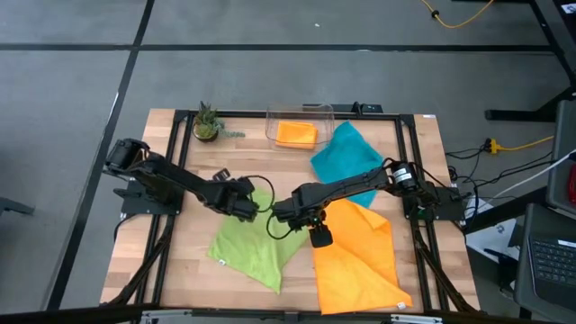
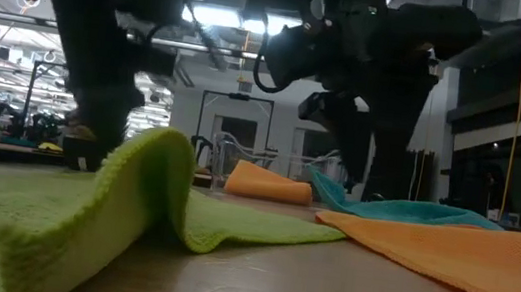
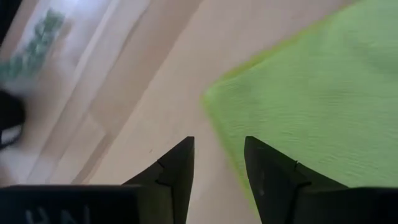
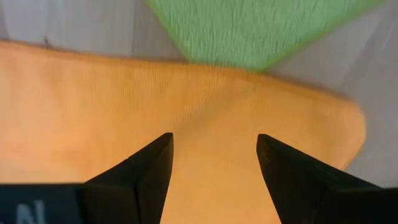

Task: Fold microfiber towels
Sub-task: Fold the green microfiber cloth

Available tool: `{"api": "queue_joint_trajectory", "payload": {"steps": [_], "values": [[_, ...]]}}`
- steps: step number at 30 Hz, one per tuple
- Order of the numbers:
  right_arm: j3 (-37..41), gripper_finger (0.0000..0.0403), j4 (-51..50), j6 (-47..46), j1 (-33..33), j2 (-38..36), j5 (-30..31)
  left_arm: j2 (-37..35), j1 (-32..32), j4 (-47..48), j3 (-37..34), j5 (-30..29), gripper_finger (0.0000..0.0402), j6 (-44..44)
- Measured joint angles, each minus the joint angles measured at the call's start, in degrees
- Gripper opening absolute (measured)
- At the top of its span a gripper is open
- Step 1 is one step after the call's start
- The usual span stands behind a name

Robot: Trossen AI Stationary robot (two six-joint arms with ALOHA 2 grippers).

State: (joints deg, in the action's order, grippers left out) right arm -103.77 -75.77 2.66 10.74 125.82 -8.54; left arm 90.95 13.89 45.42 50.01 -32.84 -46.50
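My left hand (image 3: 217,165) hung open over the green towel's (image 1: 247,247) edge, and my right hand (image 4: 214,162) hung open over the orange towel's (image 1: 355,252) edge, bare worktop (image 1: 180,261) nearby.

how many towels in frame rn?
4. Lime green microfiber towel front left; large orange microfiber towel front right; teal microfiber towel back right; folded orange towel inside the clear plastic bin. More could be hidden beneath it.
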Motion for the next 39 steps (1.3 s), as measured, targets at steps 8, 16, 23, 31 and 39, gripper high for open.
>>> {"api": "queue_joint_trajectory", "payload": {"steps": [8,16,23,31,39], "values": [[0.0,0.0234,1.8,0.4,0.0,0.0,0.7,-0.1,3.9,-0.8,4.7,2.8,0.0135,6.8],[0.0,0.0234,1.5,0.4,0.0,0.0,3.3,0.6,2.1,-6.9,2.6,10.8,0.0135,9.8],[1.4,0.0234,0.9,-0.9,0.0,-2.3,7.8,0.6,-2.1,-11.7,-2.1,11.0,0.0135,10.8],[23.2,0.0234,14.9,-6.3,-0.7,-19.1,11.0,0.2,-5.4,-12.1,-7.6,13.1,0.0135,1.9],[38.6,0.0234,22.5,-18.2,-0.8,-34.2,11.0,0.2,-1.6,1.2,-8.9,12.5,0.0135,-20.1]]}}
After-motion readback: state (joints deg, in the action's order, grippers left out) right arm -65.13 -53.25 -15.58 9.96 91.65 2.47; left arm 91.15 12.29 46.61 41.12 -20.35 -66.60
